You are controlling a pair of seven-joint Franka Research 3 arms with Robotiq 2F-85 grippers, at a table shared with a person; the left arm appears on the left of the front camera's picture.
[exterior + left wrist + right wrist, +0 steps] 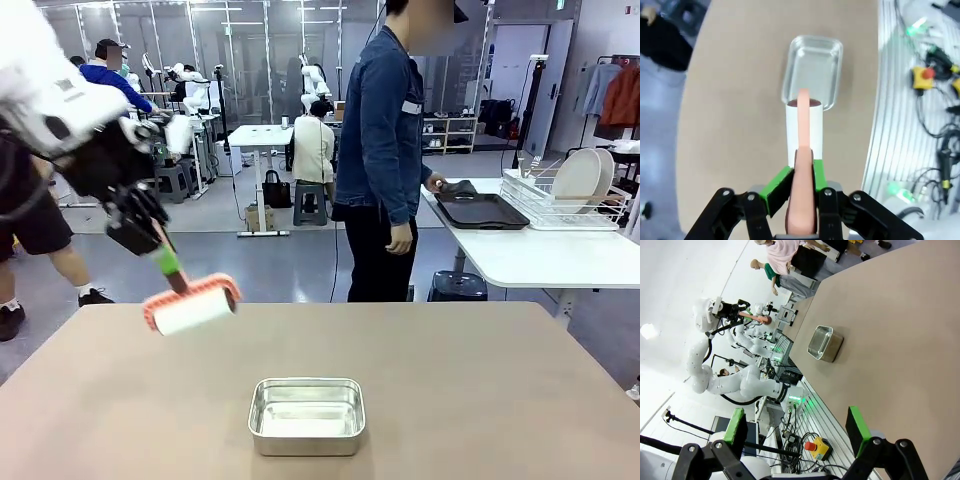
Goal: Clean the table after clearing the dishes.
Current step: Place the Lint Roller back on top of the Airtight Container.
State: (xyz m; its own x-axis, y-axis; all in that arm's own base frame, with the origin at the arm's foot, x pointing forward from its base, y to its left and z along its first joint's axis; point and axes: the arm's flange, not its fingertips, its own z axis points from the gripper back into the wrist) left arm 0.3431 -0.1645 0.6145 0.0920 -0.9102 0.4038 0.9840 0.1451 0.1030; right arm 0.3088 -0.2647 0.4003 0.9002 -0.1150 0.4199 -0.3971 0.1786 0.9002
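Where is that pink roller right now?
In the front view the roller is held in the left gripper above the table's far left, beyond the steel pan.

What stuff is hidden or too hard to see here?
- Left gripper, front view: finger contact on the roller handle, blurred.
- Roller, left wrist view: its underside, hidden by its own body.
- Pan, right wrist view: inside too small to judge.
- Black tray, front view: the person's hand partly covers its handle.

steel pan (306,414), pink roller (191,305), dish rack (565,200)
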